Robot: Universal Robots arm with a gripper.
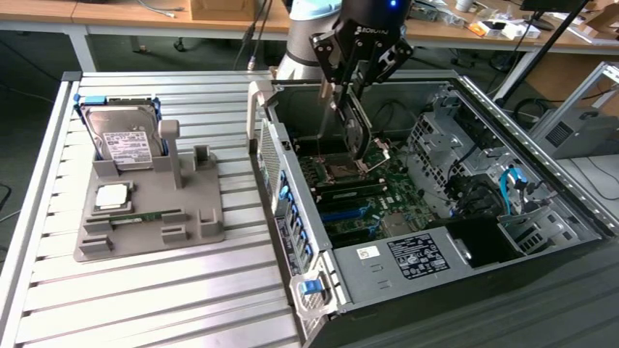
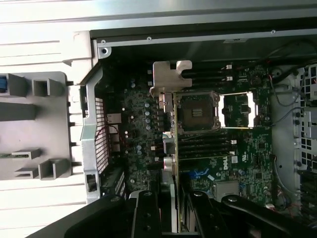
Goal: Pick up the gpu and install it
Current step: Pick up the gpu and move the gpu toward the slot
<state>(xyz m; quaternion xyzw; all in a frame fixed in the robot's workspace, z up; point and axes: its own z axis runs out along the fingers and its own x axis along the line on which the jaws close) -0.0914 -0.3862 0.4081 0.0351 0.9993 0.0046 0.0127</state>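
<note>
Gpu (image 2: 169, 144) hangs edge-on right under my wrist camera, pinched by its top edge between the two fingers of the gripper (image 2: 172, 210), so the pincer is closed on the card and nothing else. Its silvery end bracket points toward the plain side wall of the computer case (image 1: 406, 283). From the outside camera I see the gripper (image 1: 353, 83) holding the card (image 1: 356, 138) upright above the open case, over the board but, as far as I can judge, not seated in any slot. Below it lie the motherboard (image 2: 218, 148) with its bare processor socket (image 2: 197, 113), and nearer the front the blue slots (image 1: 343, 214). I'd call this the carry-in stage, pick-up done and install not yet made. Seating it calls for the card's bottom edge squared over its slot and the bracket lined up with the rear wall. Well apart, the hard drive (image 1: 121, 141) stands in the grey tray (image 1: 145, 232).
</note>
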